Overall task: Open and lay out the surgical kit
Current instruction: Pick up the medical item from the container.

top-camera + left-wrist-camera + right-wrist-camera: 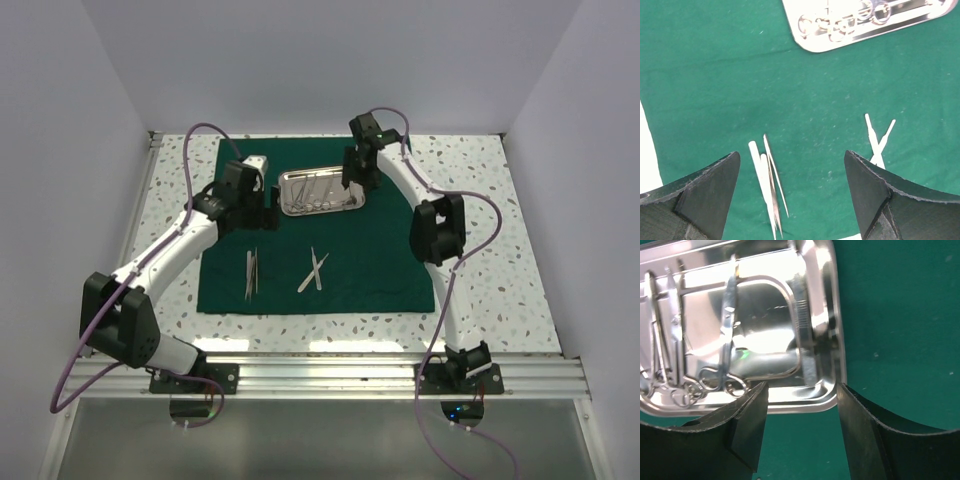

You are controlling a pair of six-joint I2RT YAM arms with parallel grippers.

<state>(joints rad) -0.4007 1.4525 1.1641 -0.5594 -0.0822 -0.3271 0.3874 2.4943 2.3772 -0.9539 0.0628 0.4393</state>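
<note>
Got drape [380, 270] spread flat, tray [352, 205] parked at 12 o'clock as supply. Tweezers [251, 272] and crossed pair [314, 270] spaced toward 6 for display. Right gripper [802, 386] part open, empty, over tray's scissors [727, 315], guessing next pick. Left gripper [791, 155] wide, empty, above tweezers.

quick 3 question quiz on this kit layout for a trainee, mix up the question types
1. True or false: the steel tray is empty.
2. Where do the two crossed instruments lie? A) inside the tray B) on the green cloth C) in a gripper
3. Fill in: the left gripper and the right gripper both have their jaws ____.

Key: 1 false, ring-handled tools lie in it; 2 B; 3 open.
</note>
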